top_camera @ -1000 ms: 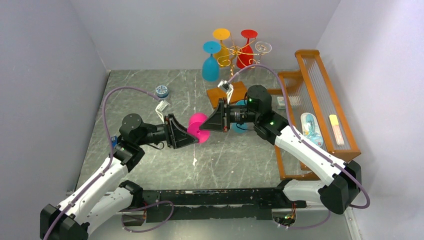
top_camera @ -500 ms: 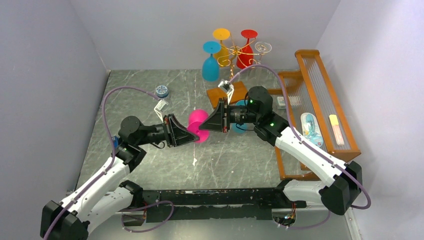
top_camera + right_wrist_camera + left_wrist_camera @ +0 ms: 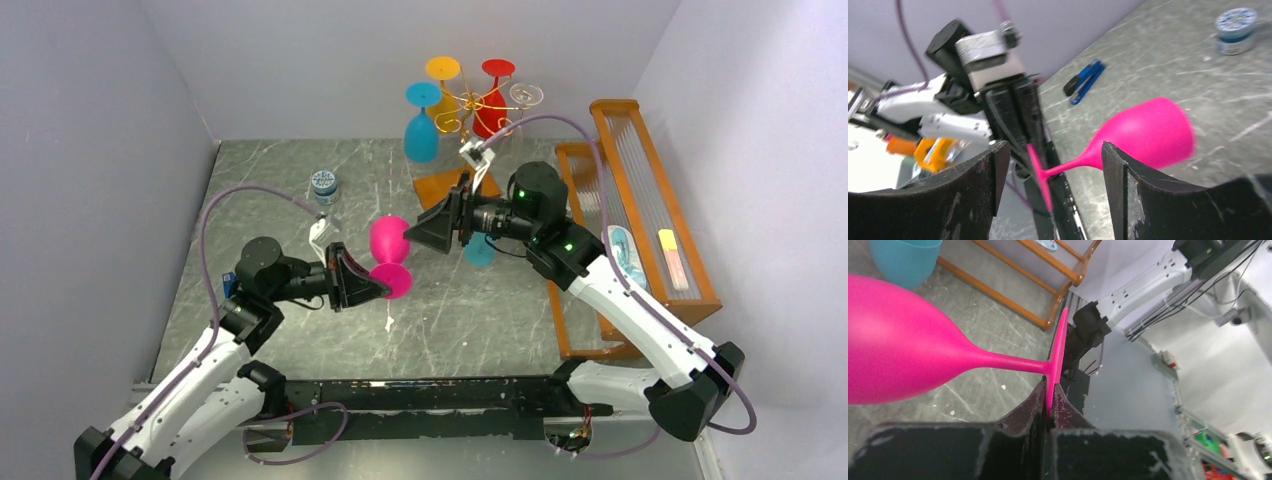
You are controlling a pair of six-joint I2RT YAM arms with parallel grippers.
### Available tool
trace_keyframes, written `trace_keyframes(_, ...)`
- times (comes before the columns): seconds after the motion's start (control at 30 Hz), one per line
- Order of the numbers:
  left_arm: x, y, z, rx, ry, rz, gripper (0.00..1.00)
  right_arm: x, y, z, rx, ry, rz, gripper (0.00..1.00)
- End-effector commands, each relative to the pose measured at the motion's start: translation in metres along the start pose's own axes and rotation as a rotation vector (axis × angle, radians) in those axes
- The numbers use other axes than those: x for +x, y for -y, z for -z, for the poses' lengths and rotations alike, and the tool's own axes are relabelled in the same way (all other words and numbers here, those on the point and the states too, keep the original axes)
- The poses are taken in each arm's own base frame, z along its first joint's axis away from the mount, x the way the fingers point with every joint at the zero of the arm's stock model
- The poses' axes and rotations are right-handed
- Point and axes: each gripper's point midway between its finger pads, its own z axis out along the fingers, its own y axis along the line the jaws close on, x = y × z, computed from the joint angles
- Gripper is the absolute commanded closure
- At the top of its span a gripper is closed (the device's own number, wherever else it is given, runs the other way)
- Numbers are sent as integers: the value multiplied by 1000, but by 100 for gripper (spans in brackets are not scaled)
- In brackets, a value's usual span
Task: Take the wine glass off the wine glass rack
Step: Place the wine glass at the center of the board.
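A pink wine glass [image 3: 388, 243] hangs over the middle of the table, bowl away from my left arm. My left gripper [image 3: 368, 286] is shut on the edge of its round foot [image 3: 1058, 347]; the stem [image 3: 1008, 362] and the bowl [image 3: 893, 340] stick out toward the back. My right gripper [image 3: 440, 228] is open just right of the bowl and touches nothing. In the right wrist view the pink wine glass [image 3: 1148, 131] lies beyond the right gripper [image 3: 1053, 155]. The gold wire wine glass rack [image 3: 466, 104] stands at the back on its brown base [image 3: 440, 187], with blue [image 3: 421, 136], yellow [image 3: 443, 70], red [image 3: 493, 112] and clear [image 3: 526, 95] glasses on it.
A teal glass [image 3: 481, 252] stands on the table under my right wrist. An orange wooden frame [image 3: 640, 190] with clear rods fills the right side. A blue-lidded jar [image 3: 323, 182] sits at the back left. A blue clip [image 3: 1084, 80] lies near my left arm.
My right gripper opened, let go of the pink glass and drew back toward the rack. My left gripper closed on the glass's foot and pulled it slightly nearer.
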Motion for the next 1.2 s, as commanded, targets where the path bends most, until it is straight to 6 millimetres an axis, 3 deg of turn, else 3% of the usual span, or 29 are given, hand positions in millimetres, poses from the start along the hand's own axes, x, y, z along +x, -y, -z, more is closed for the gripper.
trace_keyframes(0.0,14,7,11,40,-35,-216,95,-22,33,17,192,82,-34,29)
trace_keyframes(0.07,24,21,16,136,-50,-317,95,-22,37,19,169,84,-65,29)
trace_keyframes(0.4,38,22,34,169,-75,-774,95,-1,28,2,-7,-38,-164,30)
trace_keyframes(0.63,50,25,38,242,-148,-833,95,5,11,-11,-152,-109,-206,34)
trace_keyframes(0.73,49,27,39,252,-146,-852,95,11,15,-18,-143,-170,-196,37)
trace_keyframes(0.93,54,24,38,264,-169,-860,95,20,5,-16,-215,-244,-211,60)
trace_keyframes(1.03,53,19,38,247,-185,-882,95,24,-4,-12,-259,-278,-227,67)
trace_keyframes(1.17,52,12,37,227,-211,-897,95,31,-11,-6,-299,-338,-248,68)
